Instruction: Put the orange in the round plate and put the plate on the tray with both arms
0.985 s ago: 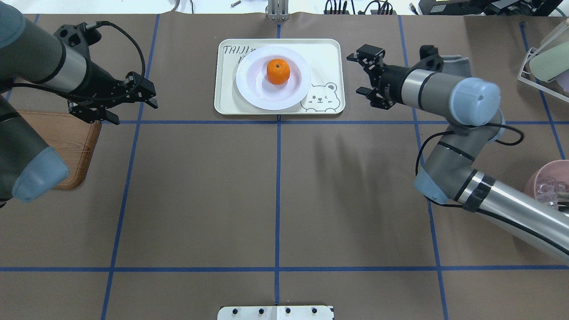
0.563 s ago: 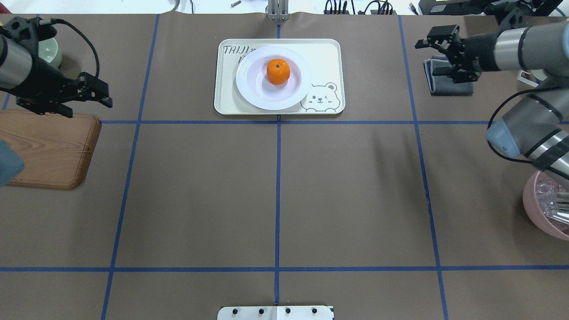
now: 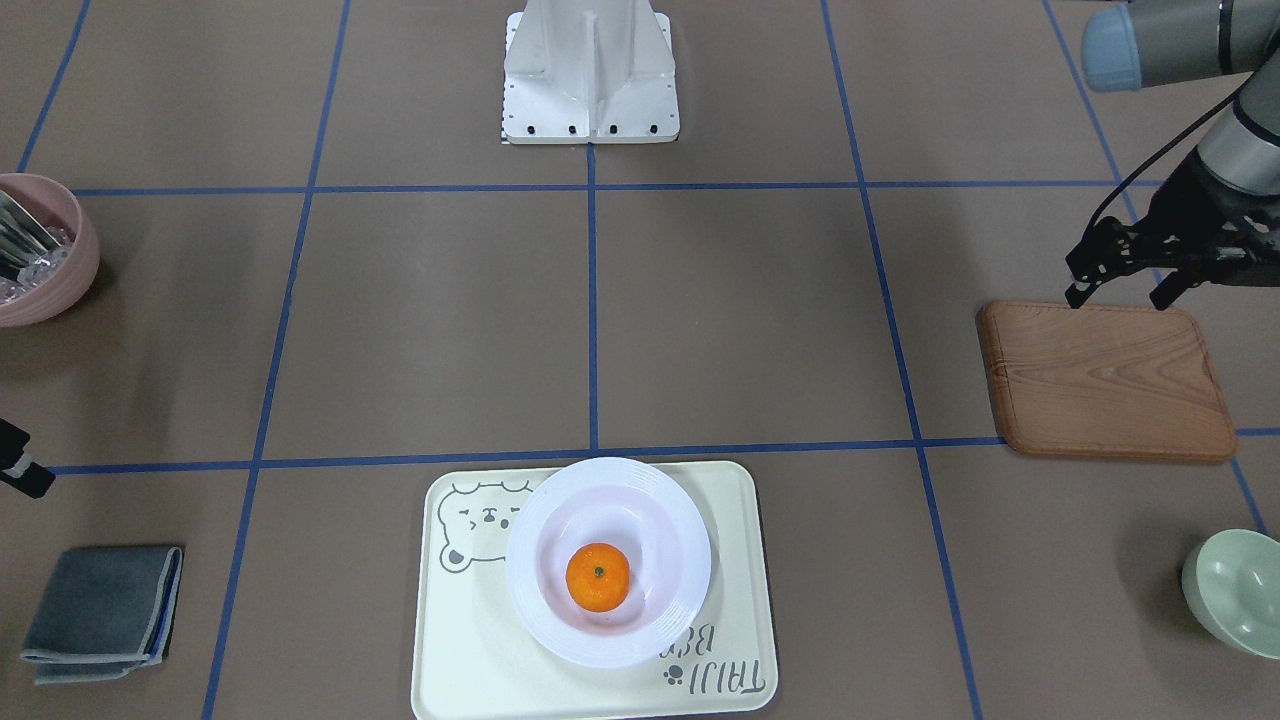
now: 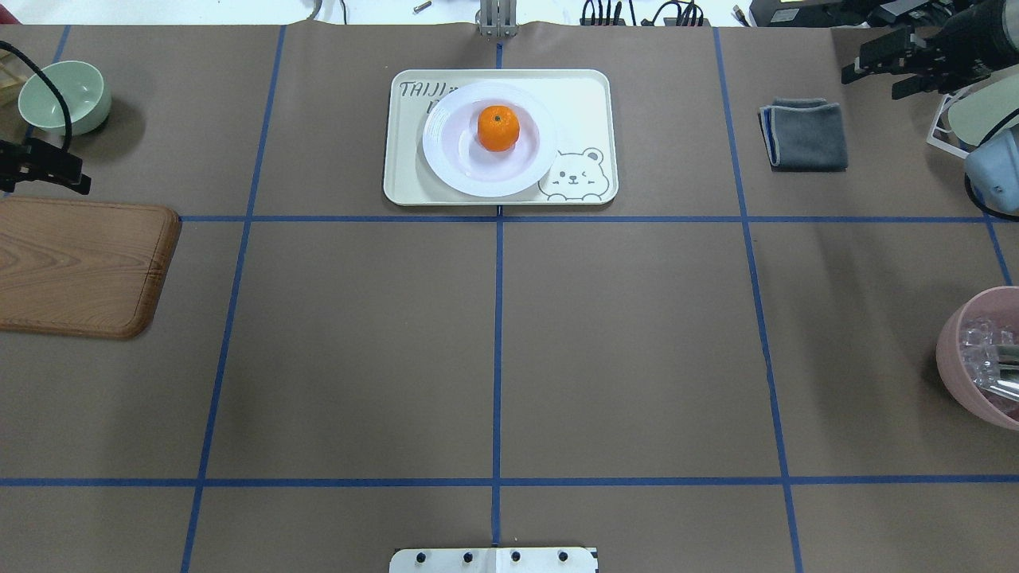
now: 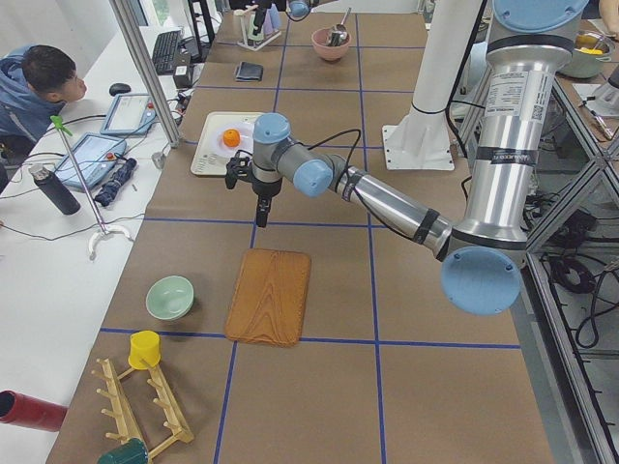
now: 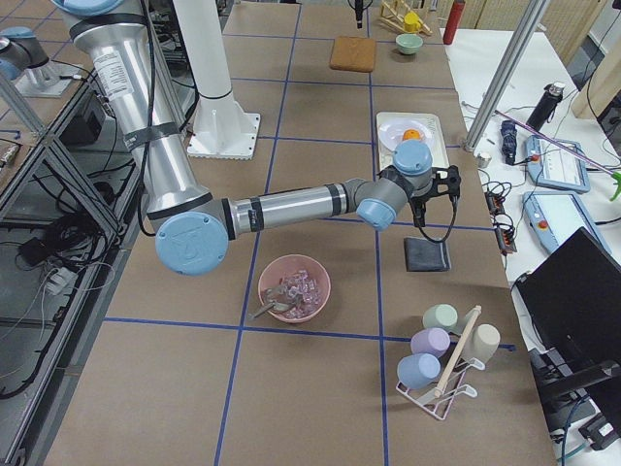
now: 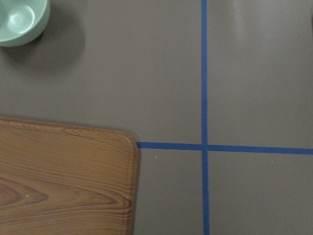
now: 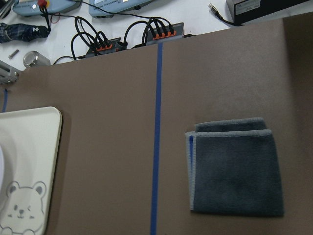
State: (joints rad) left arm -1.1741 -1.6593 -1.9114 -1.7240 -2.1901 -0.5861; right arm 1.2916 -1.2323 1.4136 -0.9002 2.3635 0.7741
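The orange (image 4: 498,128) (image 3: 598,577) lies in the middle of the white round plate (image 4: 448,169) (image 3: 553,507). The plate rests on the cream bear tray (image 4: 587,97) (image 3: 458,662) at the table's far centre. My left gripper (image 3: 1118,290) (image 4: 72,177) hangs open and empty at the table's left edge, above the wooden board's far corner. Over the far right corner my right gripper (image 4: 874,83) is also open with nothing in it. Both are far from the tray. Neither wrist view shows fingers.
A wooden board (image 4: 80,267) lies at the left, with a pale green bowl (image 4: 64,95) behind it. A folded grey cloth (image 4: 804,134) sits right of the tray. A pink bowl (image 4: 975,362) and a cup rack (image 4: 967,115) stand at the right edge.
Both arms have drawn back from beside the tray, the left one leftward, the right one rightward and toward the far edge. Plate, orange and tray have not moved.
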